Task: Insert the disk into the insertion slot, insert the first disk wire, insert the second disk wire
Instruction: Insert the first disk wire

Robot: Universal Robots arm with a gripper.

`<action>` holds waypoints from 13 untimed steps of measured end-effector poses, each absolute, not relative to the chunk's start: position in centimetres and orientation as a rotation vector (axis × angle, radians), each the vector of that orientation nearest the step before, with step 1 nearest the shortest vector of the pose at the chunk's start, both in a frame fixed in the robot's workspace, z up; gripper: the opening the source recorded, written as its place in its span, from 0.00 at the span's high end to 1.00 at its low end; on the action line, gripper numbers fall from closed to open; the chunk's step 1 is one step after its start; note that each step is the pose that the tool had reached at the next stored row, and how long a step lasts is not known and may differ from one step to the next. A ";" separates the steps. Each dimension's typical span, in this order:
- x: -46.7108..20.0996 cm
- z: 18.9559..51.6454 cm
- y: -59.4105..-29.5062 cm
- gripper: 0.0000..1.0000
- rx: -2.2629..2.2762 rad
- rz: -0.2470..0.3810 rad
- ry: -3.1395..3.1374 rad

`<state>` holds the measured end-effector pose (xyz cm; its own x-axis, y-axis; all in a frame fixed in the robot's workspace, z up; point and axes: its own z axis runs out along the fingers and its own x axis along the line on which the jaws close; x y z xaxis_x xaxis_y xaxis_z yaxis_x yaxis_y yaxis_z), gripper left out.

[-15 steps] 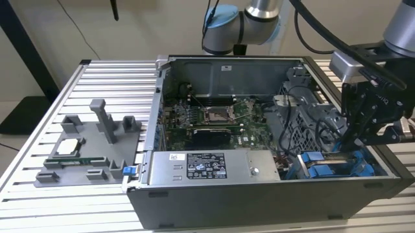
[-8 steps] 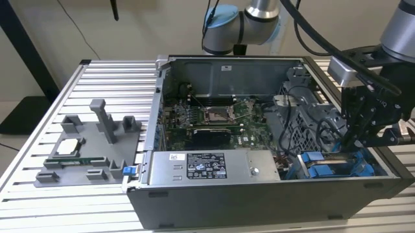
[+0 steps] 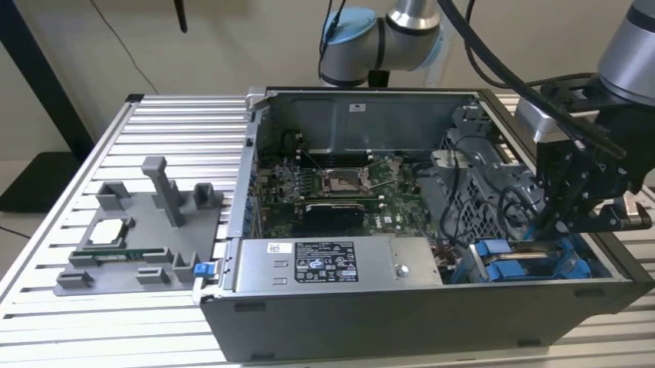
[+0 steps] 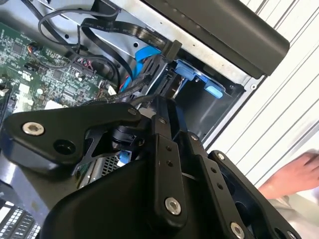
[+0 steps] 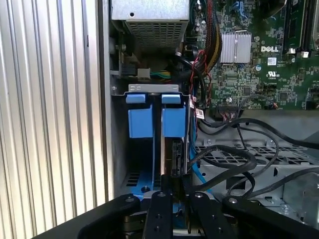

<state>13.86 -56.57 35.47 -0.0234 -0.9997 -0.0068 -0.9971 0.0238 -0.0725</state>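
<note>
The insertion slot (image 3: 493, 253), a grey bay with blue rails (image 5: 140, 123), sits in the open computer case's near corner on the exterior view's right. A thin dark slab stands edge-on beside a blue tab (image 5: 173, 122) in that bay; it looks like the disk (image 5: 178, 158). My gripper (image 3: 561, 230) hangs low over the bay, its black linkage (image 5: 175, 199) close behind the slab. A blue wire (image 4: 144, 59) and a black wire with a flat connector (image 4: 172, 50) lie just beyond the gripper (image 4: 167, 99). Black cables (image 5: 234, 149) loop beside the bay.
A grey power supply box (image 3: 338, 264) lies along the case's front wall, next to the bay. The green motherboard (image 3: 327, 188) fills the middle. A grey parts fixture (image 3: 143, 230) rests on the slatted table (image 3: 61, 307). A person's hand (image 4: 294, 174) is outside the case.
</note>
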 end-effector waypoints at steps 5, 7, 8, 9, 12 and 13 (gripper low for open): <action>13.9 34.9 -56.6 1.00 -2.150 -0.069 2.202; 13.9 34.7 -56.6 1.00 -2.148 -0.066 2.200; 13.9 34.7 -56.6 1.00 -2.147 -0.065 2.199; 13.9 34.6 -56.6 1.00 -2.147 -0.064 2.199; 14.1 34.5 -56.6 1.00 -2.148 -0.064 2.198; 14.1 34.4 -56.6 1.00 -2.149 -0.064 2.197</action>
<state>14.13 -56.57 34.42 -0.0213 -0.9996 -0.0193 -0.9968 0.0228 -0.0772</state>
